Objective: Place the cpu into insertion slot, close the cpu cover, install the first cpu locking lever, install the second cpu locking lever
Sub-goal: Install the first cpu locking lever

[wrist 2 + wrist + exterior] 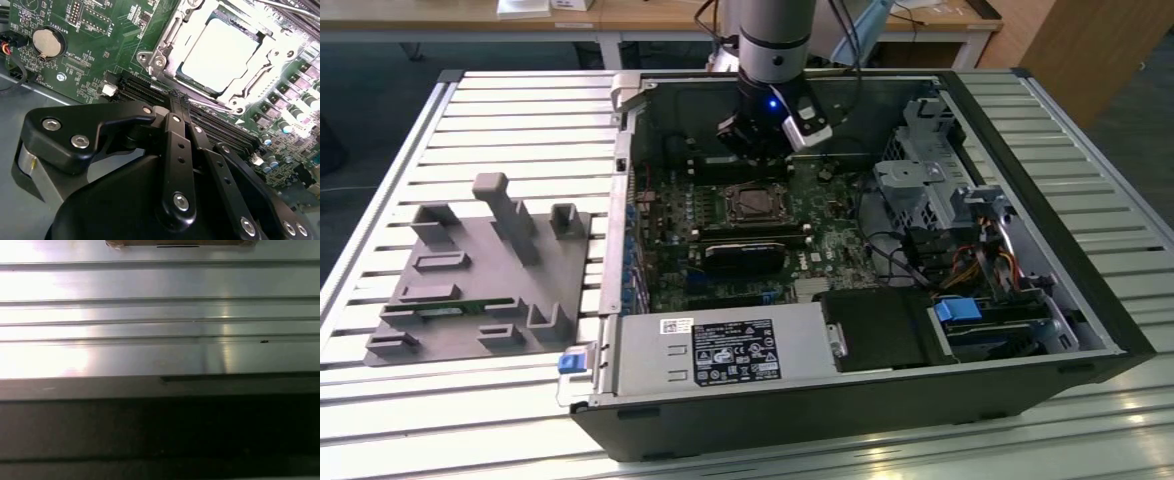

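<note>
Black computer case (854, 425) lies open on a ribbed aluminium table (507, 120), with a green motherboard (100, 30) inside. The cpu (220, 50), a flat silvery square, sits in the insertion slot (754, 203). The thin shiny cpu cover (174, 31) lies down around it. Black metal gripper (176, 100) hangs just far of the slot, fingers drawn together, gripping nothing. Grey moulded fixture (467, 290) sits on the exterior view's left.
</note>
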{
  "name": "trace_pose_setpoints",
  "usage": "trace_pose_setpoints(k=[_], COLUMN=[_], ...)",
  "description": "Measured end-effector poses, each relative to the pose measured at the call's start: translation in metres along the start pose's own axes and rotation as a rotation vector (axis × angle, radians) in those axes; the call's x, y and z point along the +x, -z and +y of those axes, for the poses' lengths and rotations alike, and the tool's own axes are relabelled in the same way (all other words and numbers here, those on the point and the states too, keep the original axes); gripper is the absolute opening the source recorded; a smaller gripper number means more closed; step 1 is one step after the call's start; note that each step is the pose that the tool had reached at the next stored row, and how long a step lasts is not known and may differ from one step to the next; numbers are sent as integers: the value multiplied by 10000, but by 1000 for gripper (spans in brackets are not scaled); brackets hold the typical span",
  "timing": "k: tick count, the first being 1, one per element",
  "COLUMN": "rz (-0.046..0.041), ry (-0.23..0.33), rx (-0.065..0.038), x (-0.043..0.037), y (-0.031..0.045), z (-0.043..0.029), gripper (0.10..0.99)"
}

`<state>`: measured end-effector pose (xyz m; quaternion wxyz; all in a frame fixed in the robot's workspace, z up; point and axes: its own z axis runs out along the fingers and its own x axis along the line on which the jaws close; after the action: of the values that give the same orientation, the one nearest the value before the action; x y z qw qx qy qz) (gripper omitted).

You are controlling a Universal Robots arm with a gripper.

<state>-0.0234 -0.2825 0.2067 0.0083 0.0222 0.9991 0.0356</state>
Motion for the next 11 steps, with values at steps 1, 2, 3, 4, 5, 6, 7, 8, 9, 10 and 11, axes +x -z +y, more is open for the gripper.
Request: trace_pose_setpoints(k=[1, 2, 3, 4, 5, 6, 7, 8, 9, 10, 11], rz=[1, 3, 4, 5, 7, 8, 9, 9, 9, 10, 10], ry=[0, 0, 0, 0, 0, 0, -1, -1, 0, -1, -1], rx=[-1, -1, 0, 0, 1, 2, 3, 3, 3, 3, 2], x=[-3, -7, -11, -15, -18, -21, -23, -24, -29, -34, -39], y=[-6, -12, -16, -20, -22, -25, -27, -29, -30, -31, -32], z=[0, 0, -1, -1, -1, -1, -1, -1, -1, -1, -1], gripper=[106, 106, 106, 106, 106, 106, 106, 106, 106, 106, 106])
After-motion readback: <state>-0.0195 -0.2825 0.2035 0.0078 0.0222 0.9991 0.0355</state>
